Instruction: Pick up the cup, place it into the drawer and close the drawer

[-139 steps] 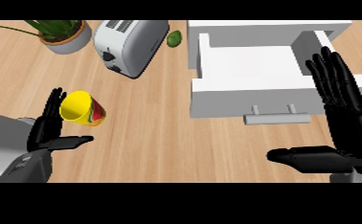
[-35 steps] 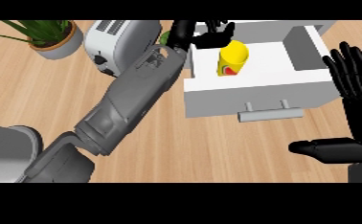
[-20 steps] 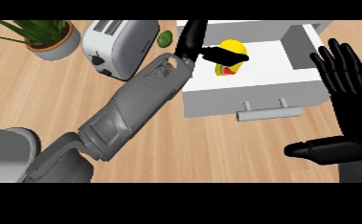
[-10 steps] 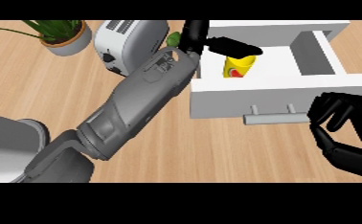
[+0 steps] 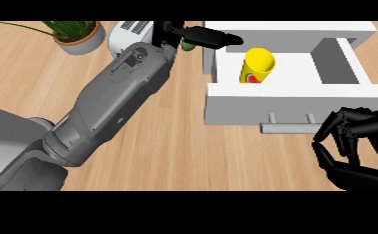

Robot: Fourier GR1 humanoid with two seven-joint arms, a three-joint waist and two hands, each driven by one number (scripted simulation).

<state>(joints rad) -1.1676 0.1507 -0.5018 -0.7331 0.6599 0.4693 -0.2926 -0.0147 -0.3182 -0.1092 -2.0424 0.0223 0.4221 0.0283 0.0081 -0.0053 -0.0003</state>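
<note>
A: Where's the cup?

B: Upper right of centre, standing in the open drawer, toward its left side. Yellow, red patch low on the side. Roughly upright, maybe a slight lean.

A: Left robot hand?

B: Top centre, by the drawer's back-left corner. Fingers pointing up out of the picture, only the thumb pointing right. Holding nothing, and there's a gap between the thumb and the cup's rim.

A: Right robot hand?

B: Lower right corner. Fingers curled in, nothing inside them. It's just beside the right end of the drawer's handle. Can't tell if it touches.

A: Handling notes for the cup?

B: My guess: light, stiff, smooth-walled, so a bit slippery. Tall and narrow, so it could tip easily. If it needs regrabbing, wrap round the middle of the wall, not the rim.

A: Task stage?

B: Cup's in, drawer not shut. Closing is what's left, I'd say.

A: Where to take the drawer?

B: The bar handle or the flat white front. A push on the front looks simplest. One risk: the cup may tip over if the drawer moves fast.

A: Anything else?

B: Toaster and potted plant upper left on the wooden tabletop, well apart from the drawer.
</note>
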